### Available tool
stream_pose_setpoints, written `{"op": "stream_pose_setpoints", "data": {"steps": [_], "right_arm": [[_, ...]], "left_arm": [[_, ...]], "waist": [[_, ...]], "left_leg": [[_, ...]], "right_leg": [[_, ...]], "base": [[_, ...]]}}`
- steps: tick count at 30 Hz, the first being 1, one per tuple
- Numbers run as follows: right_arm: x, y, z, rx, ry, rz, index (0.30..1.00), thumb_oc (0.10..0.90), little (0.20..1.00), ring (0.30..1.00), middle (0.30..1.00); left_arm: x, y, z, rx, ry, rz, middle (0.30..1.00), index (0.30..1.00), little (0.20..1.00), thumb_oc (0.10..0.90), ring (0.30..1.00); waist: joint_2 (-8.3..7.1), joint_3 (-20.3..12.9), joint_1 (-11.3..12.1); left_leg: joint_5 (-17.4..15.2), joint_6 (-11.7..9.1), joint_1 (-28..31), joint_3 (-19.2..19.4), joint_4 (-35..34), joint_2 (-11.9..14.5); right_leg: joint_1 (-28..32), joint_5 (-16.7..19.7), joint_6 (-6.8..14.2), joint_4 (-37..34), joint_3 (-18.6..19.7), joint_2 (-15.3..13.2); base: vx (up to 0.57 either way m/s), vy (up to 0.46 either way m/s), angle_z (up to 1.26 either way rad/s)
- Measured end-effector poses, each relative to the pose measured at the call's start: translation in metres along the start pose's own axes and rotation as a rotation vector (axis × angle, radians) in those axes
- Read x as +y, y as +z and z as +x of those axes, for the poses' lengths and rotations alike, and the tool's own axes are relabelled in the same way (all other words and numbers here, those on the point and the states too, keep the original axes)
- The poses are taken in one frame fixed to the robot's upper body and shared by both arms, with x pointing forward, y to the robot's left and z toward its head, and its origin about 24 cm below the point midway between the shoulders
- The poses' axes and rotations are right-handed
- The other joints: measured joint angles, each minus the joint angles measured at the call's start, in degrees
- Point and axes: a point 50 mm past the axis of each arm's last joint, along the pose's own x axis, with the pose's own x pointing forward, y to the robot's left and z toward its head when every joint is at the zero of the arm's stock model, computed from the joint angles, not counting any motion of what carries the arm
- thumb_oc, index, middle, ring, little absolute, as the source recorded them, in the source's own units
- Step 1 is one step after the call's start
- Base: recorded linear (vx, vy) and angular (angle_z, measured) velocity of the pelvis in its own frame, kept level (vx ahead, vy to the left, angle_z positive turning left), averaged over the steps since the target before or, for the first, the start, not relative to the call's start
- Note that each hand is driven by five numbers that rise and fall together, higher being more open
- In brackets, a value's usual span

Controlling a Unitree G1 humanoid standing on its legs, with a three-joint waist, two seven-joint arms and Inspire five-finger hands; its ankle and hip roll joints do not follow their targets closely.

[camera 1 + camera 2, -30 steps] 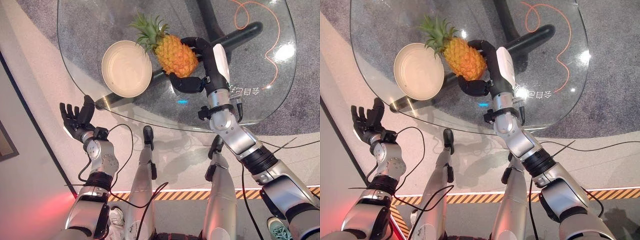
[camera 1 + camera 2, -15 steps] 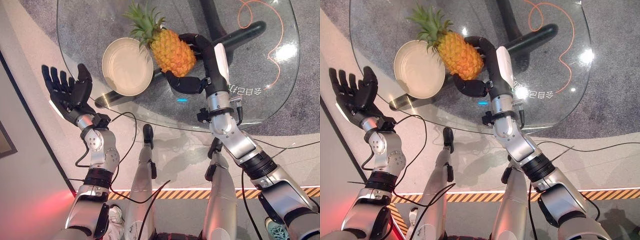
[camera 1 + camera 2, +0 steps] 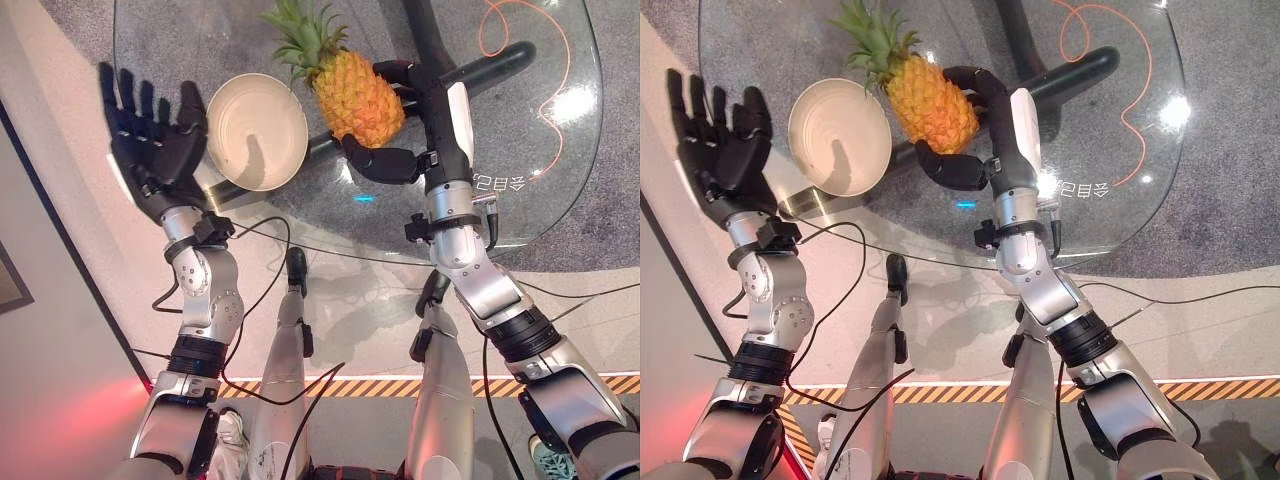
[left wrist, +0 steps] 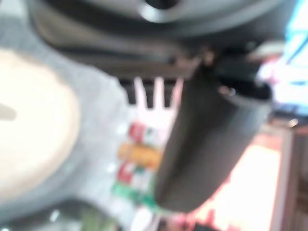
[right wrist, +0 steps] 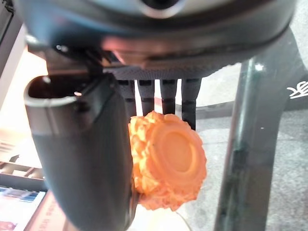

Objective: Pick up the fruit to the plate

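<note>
Blurred, perhaps plate (image 4: 33, 130)

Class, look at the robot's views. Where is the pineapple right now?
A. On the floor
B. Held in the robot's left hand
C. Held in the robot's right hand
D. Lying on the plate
C: the right hand curls round the pineapple, beside the plate.

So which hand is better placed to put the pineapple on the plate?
The right hand: it is already curled round the pineapple, just beside the plate. The left hand is open and holds nothing.
</note>
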Motion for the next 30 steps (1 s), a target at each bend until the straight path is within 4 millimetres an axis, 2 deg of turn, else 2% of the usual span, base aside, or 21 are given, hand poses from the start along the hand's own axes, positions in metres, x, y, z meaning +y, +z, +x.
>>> {"op": "stream_pose_setpoints", "data": {"steps": [8, 17, 30], "right_arm": [[-0.002, 0.002, 0.001, -0.017, 0.012, 0.009, 0.3, 0.1, 0.2, 0.3, 0.3], [-0.002, 0.003, 0.001, -0.027, 0.025, 0.013, 0.3, 0.1, 0.2, 0.3, 0.3], [0.001, 0.008, 0.001, -0.05, 0.069, 0.022, 0.3, 0.1, 0.2, 0.3, 0.3]], "left_arm": [[-0.01, -0.012, -0.002, 0.156, -0.092, -0.155, 0.9, 0.9, 0.9, 0.8, 0.9], [-0.02, -0.021, -0.005, 0.25, -0.159, -0.205, 0.9, 0.9, 0.9, 0.8, 0.9], [-0.022, -0.022, -0.004, 0.276, -0.152, -0.299, 0.9, 0.9, 0.9, 0.8, 0.9]], "waist": [[0.0, 0.0, -0.11], [0.0, 0.0, -0.14], [0.0, 0.0, -0.22]], "left_leg": [[0.0, 0.01, 0.0, 0.02, -0.01, -0.09], [-0.01, 0.02, 0.0, 0.02, -0.03, -0.23], [0.0, 0.03, 0.0, 0.08, -0.19, -0.37]], "right_leg": [[0.0, -0.02, 0.03, 0.01, 0.01, -0.1], [0.0, -0.06, 0.1, 0.01, 0.02, -0.25], [-0.15, -0.13, 0.2, 0.01, 0.06, -0.4]], "base": [[0.0, 0.0, 0.0], [0.0, 0.0, 0.0], [0.0, 0.0, 0.0]]}}
